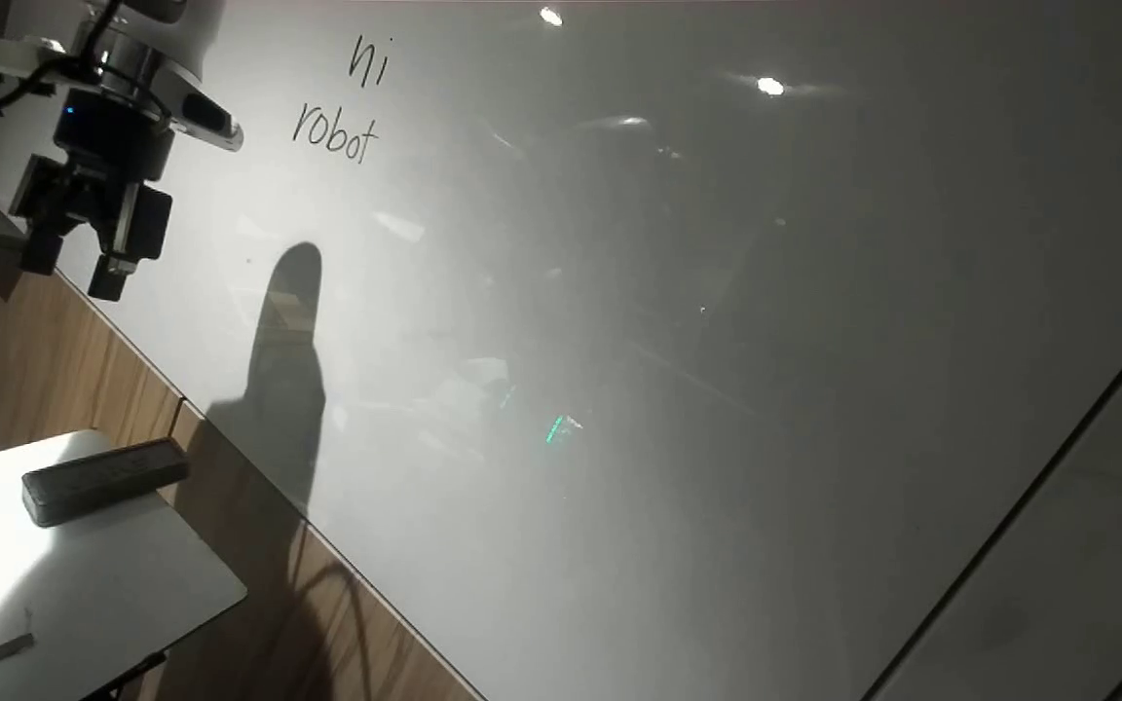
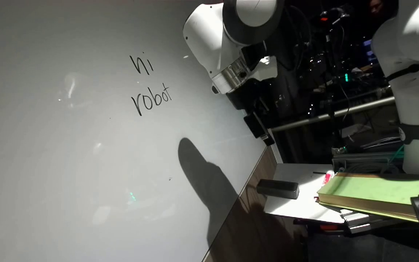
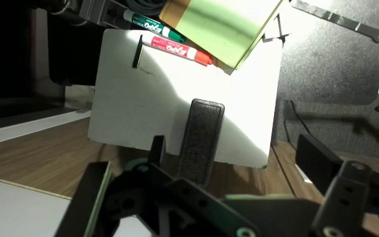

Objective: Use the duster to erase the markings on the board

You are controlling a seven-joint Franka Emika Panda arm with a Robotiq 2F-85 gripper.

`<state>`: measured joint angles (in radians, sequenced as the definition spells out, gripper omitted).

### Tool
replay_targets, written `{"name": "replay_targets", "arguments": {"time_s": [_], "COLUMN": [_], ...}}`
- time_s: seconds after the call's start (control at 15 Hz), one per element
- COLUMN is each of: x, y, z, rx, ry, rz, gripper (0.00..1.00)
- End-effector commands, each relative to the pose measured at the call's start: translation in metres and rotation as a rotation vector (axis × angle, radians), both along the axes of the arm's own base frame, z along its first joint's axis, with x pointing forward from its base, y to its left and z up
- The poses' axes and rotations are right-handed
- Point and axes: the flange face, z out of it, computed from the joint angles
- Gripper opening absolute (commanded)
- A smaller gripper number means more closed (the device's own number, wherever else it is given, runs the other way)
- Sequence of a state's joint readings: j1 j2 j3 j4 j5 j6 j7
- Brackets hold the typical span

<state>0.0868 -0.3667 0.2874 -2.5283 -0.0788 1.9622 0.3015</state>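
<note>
The white board fills most of both your exterior views, with wood panelling along one border. Your white bench stands beside it, one edge facing the board. At the opposite edge you see a green book, one corner overlapping the bench top. Your pincer hangs higher than the bench, its jaws spread wide with nothing between them. The duster, a dark oblong block, lies on the bench, well below your pincer; one end projects past the board-facing edge. The writing, "hi" over "robot", stands on the board, well apart from that edge. In the wrist view you find a red pen and a green pen along the book-side edge, near a corner; a black strip lies beside the red pen's end.
</note>
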Motion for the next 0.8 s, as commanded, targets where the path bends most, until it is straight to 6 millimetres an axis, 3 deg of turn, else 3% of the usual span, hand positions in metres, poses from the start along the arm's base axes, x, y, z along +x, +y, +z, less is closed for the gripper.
{"name": "replay_targets", "arguments": {"time_s": [0.0,0.27,0.73], "x": [0.023,0.037,0.035], "y": [-0.013,-0.022,-0.033], "z": [-0.009,-0.028,-0.087], "rx": [0.031,0.035,0.005], "ry": [-0.081,-0.147,-0.119], "rz": [-0.092,-0.166,-0.237], "gripper": [1.0,1.0,1.0]}}
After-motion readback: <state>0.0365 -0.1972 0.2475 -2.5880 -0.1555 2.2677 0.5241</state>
